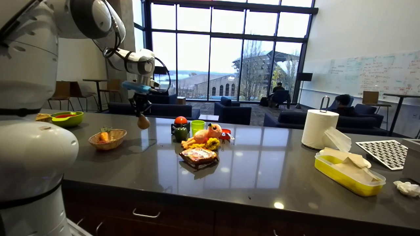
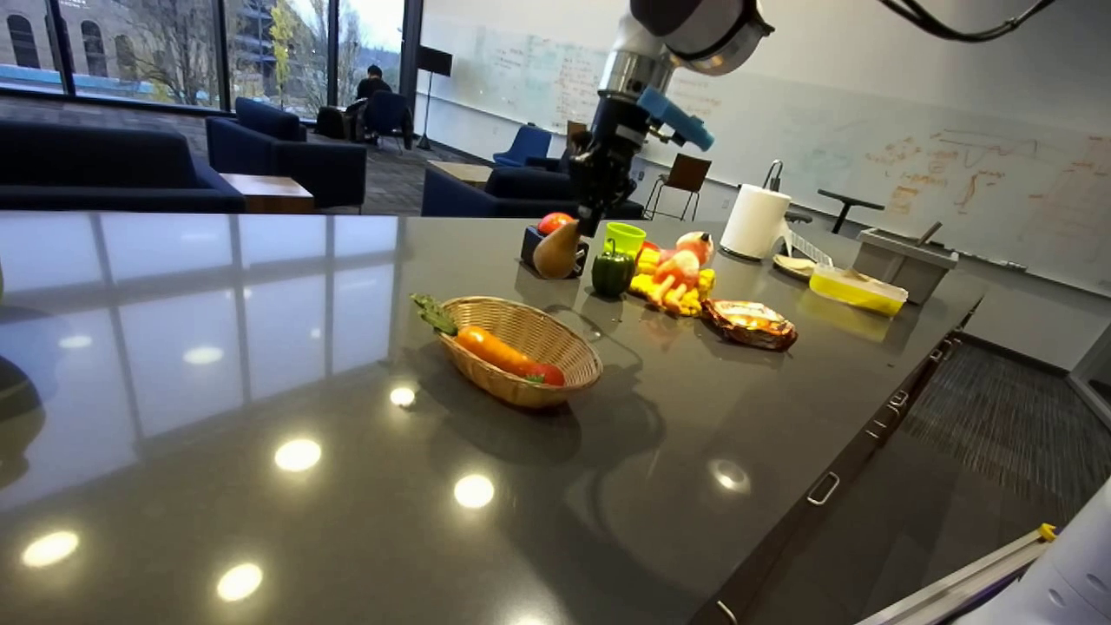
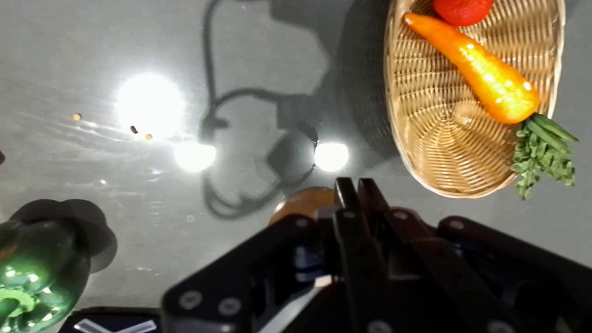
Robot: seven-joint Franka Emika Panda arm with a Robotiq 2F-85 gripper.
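Observation:
My gripper [image 1: 139, 112] is shut on a brown pear [image 1: 143, 122] and holds it above the grey counter. In an exterior view the gripper [image 2: 588, 222] has the pear [image 2: 556, 252] by its narrow end, with the round end hanging down and tilted. In the wrist view the fingertips [image 3: 355, 185] are nearly together, and the pear [image 3: 301, 202] is mostly hidden behind the left finger. A wicker basket [image 2: 473, 379] stands nearby on the counter. It holds an orange carrot [image 3: 481, 69] with green leaves and a red strawberry-like thing [image 2: 547, 374].
A green pepper [image 2: 613, 271], a red tomato [image 1: 180, 120] on a dark box, a lime cup [image 1: 198, 126], a pink plush bird [image 1: 206, 133] and a snack packet [image 1: 199, 156] stand close together. A green bowl [image 1: 69, 120], paper towels [image 1: 318, 129] and a yellow container [image 1: 347, 177] stand farther apart.

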